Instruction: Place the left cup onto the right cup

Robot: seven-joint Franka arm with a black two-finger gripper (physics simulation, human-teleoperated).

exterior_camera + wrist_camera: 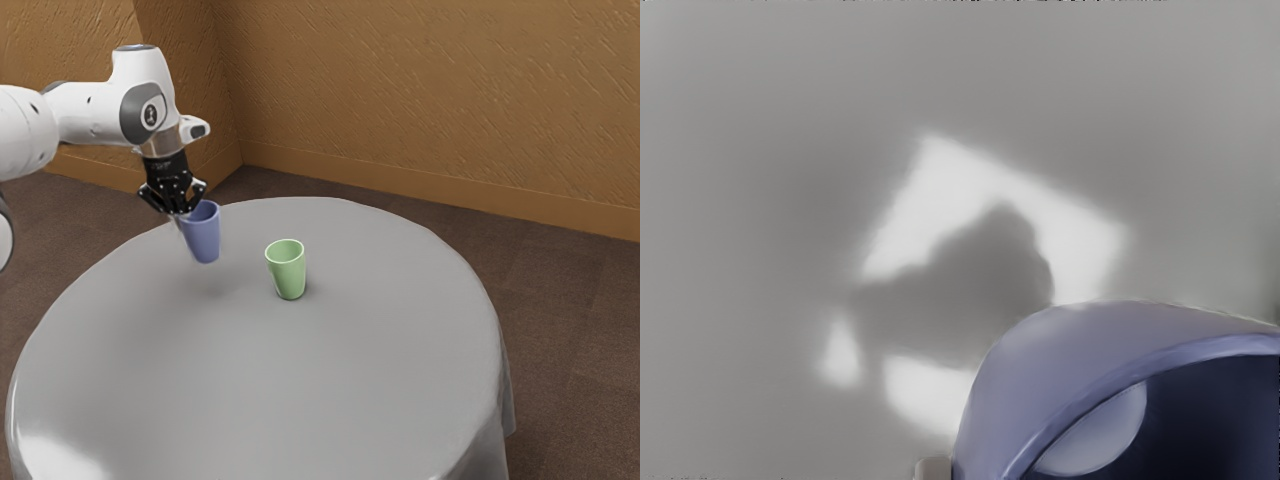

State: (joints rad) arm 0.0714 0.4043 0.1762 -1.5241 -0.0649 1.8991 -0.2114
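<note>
While hanging over the desk [300, 390], tool [185, 208]: pinching the blue cup [203, 238] by its rim, fingers pointing down and pressed on the cup wall from two sides.
Arm [90, 105]: white, entering the exterior view from 9 o'clock, wrist bent down above the desk's 10 o'clock edge.
Blue cup: gripped at the top, slightly tilted, mouth leaning toward 11 o'clock and base toward 5 o'clock; seemingly lifted clear of the desk, with a faint shade on the cloth at 6 o'clock below it.
Blue cup [1070, 390] in the wrist view: close under the hand, with curved rim and dark inside showing.
Green cup [287, 270]: upright on the desk, mouth up, near the blue cup at about 4 o'clock from it, apart and not touching.
Desk: round, draped in a grey cloth [480, 400] hanging over the edge.
Desk [750, 130] in the wrist view: plain grey, with a bright patch [970, 190] and a dark shadow [970, 295] lying across that patch, just beside the cup rim.
Wall [430, 90]: tan, rough-textured, at 12 o'clock behind the desk.
Floor [570, 300]: dark brown, at 3 o'clock.
</note>
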